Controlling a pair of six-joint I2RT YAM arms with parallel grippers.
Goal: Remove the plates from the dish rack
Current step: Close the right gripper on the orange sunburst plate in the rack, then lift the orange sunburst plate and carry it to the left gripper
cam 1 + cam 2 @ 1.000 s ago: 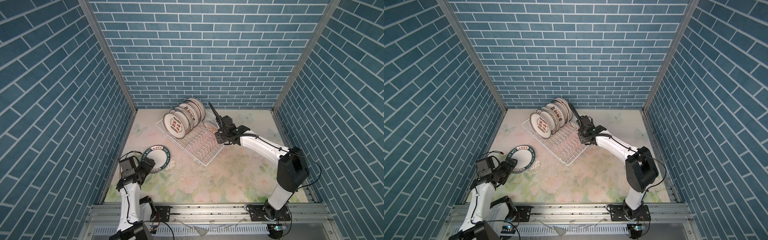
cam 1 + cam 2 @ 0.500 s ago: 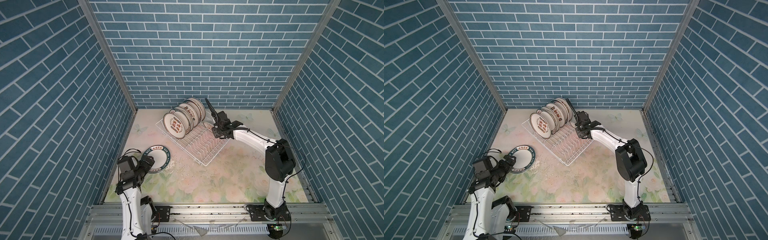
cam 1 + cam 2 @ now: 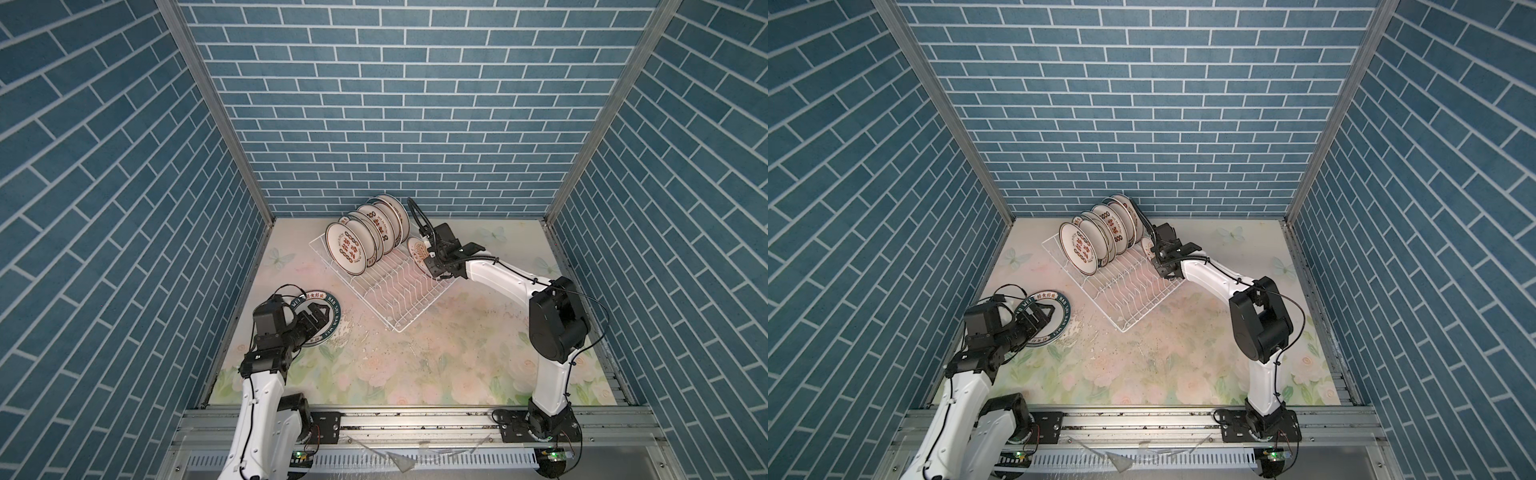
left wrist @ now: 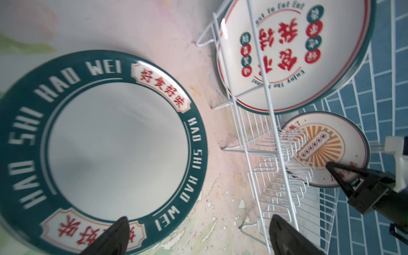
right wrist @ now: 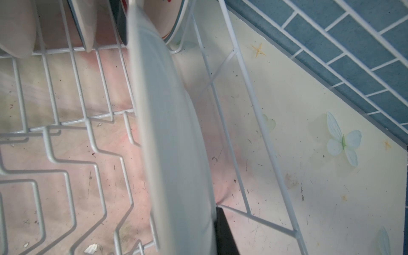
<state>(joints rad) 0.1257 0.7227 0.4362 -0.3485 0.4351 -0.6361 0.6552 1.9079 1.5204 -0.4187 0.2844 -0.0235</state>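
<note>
Although one plate was out, most of the load sat in the rack [image 3: 395, 291].

Done: the green plate [image 4: 117, 152] lay flat and face up on the desk [image 3: 436, 353], directly under the left gripper [image 4: 198, 218] and clear of the rack. That gripper was spread wide and held nothing. One tip hung over the plate's rim, the other showed in front of the rack's wires. Contact could not be told.

In hand: the right gripper [image 3: 427, 258] was pressed together on the rim of the sunburst plate [image 4: 326, 152], with one finger [image 4: 344, 176] on the printed face and the other behind, on the plain back. The plate stood on edge among the divider wires. Whether its lower edge had cleared them could not be told.

Left to do: a row of large plates [image 3: 349, 251] stood just beyond the right gripper at the rack's far end, upright, packed close and leaning a little. There were perhaps six or seven, but the overlap made the count uncertain. The slots on the near side of that gripper were empty.

Judgement: early going, with one plate unloaded, one gripped and the row not yet started.

Looks: the large plates were white with a dark rim, red characters and red and green discs. The sunburst plate was smaller, with orange rays round a central label. The green plate had a broad green band with white lettering and a plain glossy centre.
</note>
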